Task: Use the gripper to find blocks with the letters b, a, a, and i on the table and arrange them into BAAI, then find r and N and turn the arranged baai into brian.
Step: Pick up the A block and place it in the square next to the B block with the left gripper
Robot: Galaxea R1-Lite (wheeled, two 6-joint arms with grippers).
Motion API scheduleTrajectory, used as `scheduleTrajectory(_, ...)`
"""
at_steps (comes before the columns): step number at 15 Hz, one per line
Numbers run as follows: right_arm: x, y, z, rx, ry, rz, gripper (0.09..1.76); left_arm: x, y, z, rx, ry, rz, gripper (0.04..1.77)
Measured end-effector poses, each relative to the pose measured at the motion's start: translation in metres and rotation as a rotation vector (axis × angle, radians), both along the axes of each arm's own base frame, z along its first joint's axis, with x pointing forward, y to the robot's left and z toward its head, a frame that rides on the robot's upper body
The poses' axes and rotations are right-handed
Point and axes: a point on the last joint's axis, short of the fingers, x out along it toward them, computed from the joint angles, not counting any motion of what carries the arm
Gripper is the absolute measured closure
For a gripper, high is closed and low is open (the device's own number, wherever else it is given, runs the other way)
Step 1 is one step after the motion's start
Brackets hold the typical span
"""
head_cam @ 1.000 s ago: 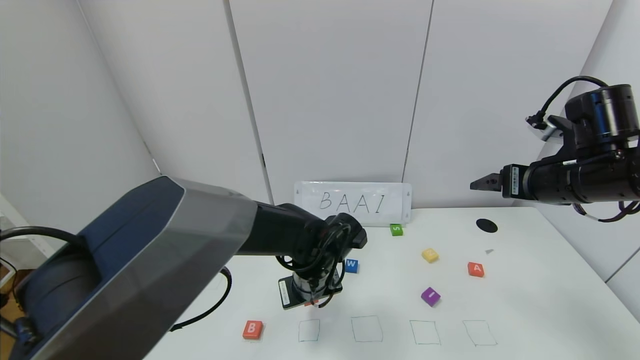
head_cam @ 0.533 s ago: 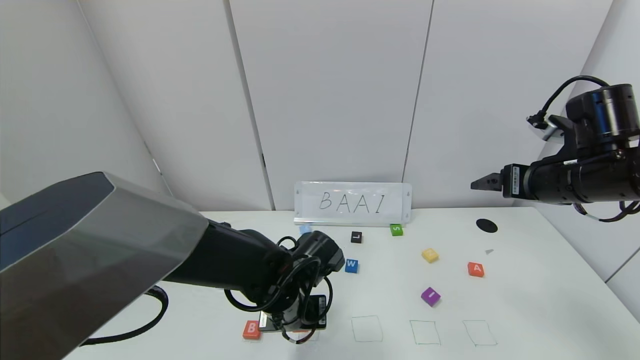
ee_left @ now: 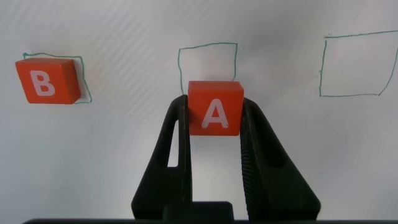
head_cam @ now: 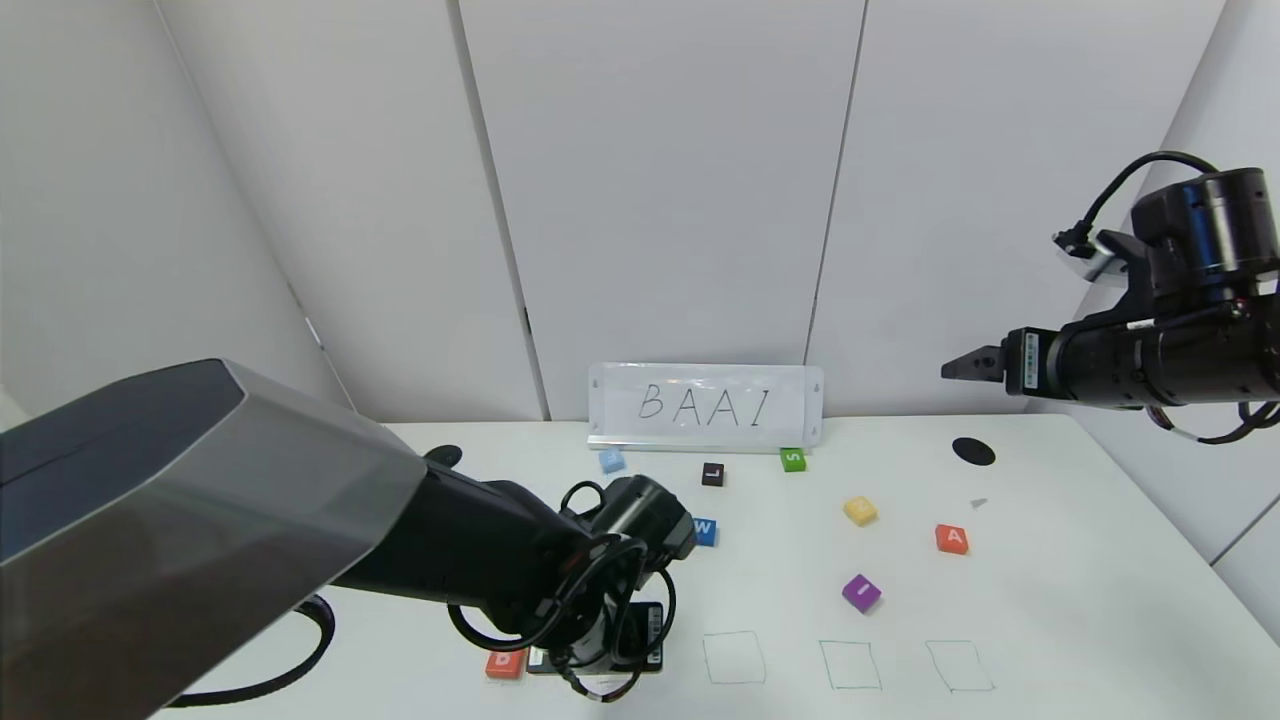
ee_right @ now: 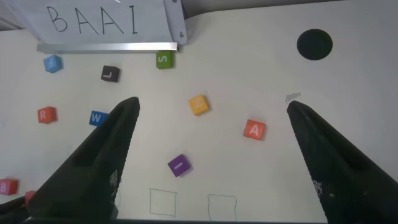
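My left gripper (ee_left: 214,107) is shut on an orange-red A block (ee_left: 214,113), held just short of the second drawn square (ee_left: 207,59). The B block (ee_left: 48,81) lies in the first square beside it, also seen as the B block (head_cam: 505,662) in the head view. There the left wrist (head_cam: 600,640) hides the held A. The other A block (head_cam: 951,538) and the purple I block (head_cam: 861,592) lie right of centre. The R block (ee_right: 46,114) shows in the right wrist view. I cannot make out an N. My right gripper (ee_right: 212,104) hangs open, high at the right.
The white table (head_cam: 1050,600) carries three more drawn squares (head_cam: 850,665) along its front. Blue W (head_cam: 705,531), black L (head_cam: 712,474), green S (head_cam: 792,459), a yellow block (head_cam: 859,510) and a light-blue block (head_cam: 611,460) are scattered about. A BAAI sign (head_cam: 705,405) stands at the back.
My left arm has swung toward the table's front edge, bringing the held A next to the B block. The right arm has not moved.
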Motion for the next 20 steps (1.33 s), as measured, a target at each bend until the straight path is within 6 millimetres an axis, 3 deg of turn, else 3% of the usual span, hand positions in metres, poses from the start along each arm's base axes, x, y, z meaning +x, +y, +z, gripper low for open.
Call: scheduleTrajectory(20, 0.0, -0.001, 0.0, 0.0, 0.0, -0.003, 0.14, 0.007, -0.007, -0.031, 0.027, 0.011, 0.012, 1.3)
